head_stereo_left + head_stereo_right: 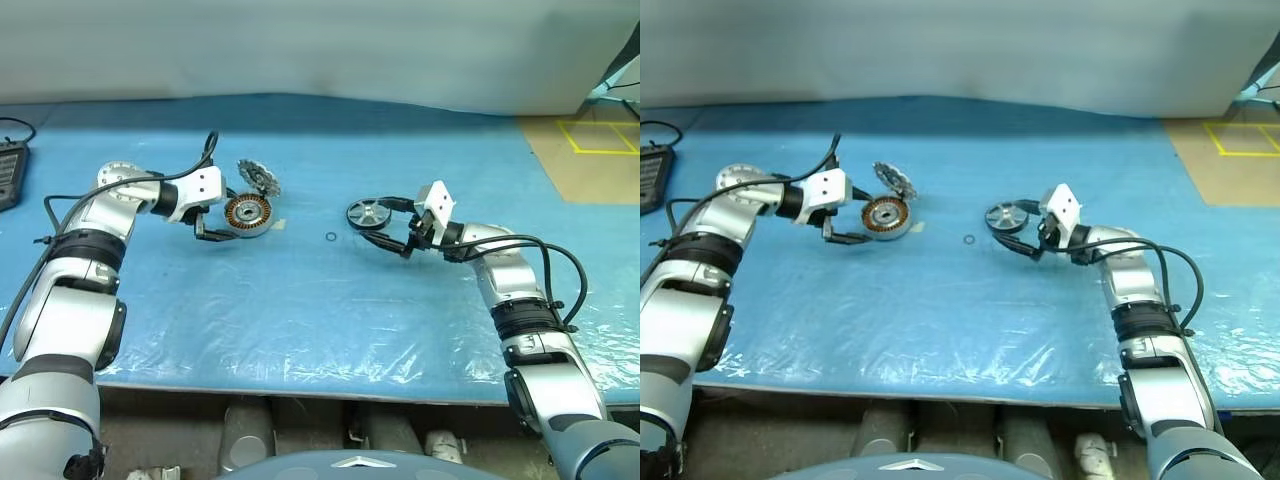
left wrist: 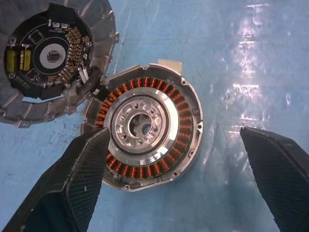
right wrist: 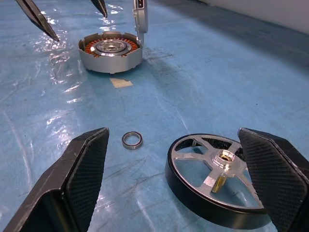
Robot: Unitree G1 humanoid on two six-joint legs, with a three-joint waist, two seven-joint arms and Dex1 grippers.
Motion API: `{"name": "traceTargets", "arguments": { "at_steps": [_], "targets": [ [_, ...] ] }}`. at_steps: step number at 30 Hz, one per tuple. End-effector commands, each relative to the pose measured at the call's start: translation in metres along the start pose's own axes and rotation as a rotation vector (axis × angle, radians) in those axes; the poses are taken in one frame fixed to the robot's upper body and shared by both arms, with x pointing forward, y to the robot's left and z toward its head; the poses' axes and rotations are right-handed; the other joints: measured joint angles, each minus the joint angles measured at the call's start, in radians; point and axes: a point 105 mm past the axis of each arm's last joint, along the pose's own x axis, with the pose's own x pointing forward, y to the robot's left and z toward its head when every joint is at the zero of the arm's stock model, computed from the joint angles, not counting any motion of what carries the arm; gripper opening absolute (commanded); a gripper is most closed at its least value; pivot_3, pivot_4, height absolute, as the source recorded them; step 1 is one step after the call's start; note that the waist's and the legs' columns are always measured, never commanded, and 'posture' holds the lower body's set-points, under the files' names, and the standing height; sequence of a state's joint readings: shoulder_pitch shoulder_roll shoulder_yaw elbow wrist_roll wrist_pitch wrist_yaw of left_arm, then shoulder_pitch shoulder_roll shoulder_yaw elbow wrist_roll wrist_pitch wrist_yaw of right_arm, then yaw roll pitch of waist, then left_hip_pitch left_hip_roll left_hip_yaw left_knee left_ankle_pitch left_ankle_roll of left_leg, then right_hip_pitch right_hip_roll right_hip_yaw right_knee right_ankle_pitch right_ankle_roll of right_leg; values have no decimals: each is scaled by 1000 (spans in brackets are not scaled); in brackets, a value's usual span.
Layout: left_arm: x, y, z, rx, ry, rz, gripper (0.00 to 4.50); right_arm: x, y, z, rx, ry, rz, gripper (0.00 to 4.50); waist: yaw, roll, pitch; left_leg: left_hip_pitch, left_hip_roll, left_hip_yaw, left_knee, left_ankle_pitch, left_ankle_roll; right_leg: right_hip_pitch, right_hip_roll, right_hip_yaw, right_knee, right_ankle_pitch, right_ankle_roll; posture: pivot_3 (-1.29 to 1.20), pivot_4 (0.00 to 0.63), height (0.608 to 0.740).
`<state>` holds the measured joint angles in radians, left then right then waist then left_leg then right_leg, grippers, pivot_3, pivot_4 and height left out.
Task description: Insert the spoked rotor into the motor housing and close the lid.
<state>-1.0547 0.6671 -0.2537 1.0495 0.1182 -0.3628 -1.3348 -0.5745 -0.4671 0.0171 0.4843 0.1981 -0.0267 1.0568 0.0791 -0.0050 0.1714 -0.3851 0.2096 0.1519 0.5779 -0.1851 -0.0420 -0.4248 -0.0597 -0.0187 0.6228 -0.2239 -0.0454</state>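
You see the left gripper (image 1: 216,231) just beside the motor housing (image 1: 247,213), on the housing's left side; its two black fingers (image 2: 79,183) are spread fully wide, and they hold nothing. In the left wrist view one finger lies over the edge of the housing, across the copper windings; whether it really touches the metal, I cannot tell; the other finger stands well apart, over the bare blue sheet (image 1: 300,300).

The lid (image 1: 259,178) is swung open, hinged at the far edge of the housing and standing nearly upright; its inner face with the small circuit parts is shown in the left wrist view. A small piece of tape (image 3: 120,82) lies on the sheet just beside the housing.

The right gripper (image 1: 385,225) is also opened to the full; its fingers (image 3: 77,183) grip nothing. The spoked rotor (image 3: 219,176) lies flat on the sheet between them, close to one finger, but I cannot tell if it touches it; a small ring (image 3: 132,140) lies between the fingers too, apart from the rotor. The rotor is well apart from the housing.
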Motion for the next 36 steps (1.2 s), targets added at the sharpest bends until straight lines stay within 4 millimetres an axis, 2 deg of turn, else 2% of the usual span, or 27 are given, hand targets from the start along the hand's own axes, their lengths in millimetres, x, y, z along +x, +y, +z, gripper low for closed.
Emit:
{"name": "traceTargets", "arguments": {
  "at_steps": [1,12,27,36],
  "targets": [
    [-4,7,3,64,59,-26,4500,-6,-2,11,-29,-45,-39,4461,1,0,0,0,0,0,0,0,0,0,0,0,0,0,0,0,150,740],
    [14,-2,0,109,112,-102,4500,-14,-1,11,-27,-42,-78,4461,15,-1,0,0,0,0,0,-1,-2,0,0,0,0,0,0,0,150,740],
    [26,3,9,131,106,-75,4500,-17,2,11,-23,-30,-80,4461,19,-1,1,0,-1,-1,0,-2,-3,0,0,0,0,0,0,0,150,740],
    [35,-8,-7,118,174,-108,4500,-20,2,10,-23,-30,-95,4461,20,-1,1,0,-1,-1,0,-2,-3,0,0,0,0,1,1,0,150,740]
  ]
}}
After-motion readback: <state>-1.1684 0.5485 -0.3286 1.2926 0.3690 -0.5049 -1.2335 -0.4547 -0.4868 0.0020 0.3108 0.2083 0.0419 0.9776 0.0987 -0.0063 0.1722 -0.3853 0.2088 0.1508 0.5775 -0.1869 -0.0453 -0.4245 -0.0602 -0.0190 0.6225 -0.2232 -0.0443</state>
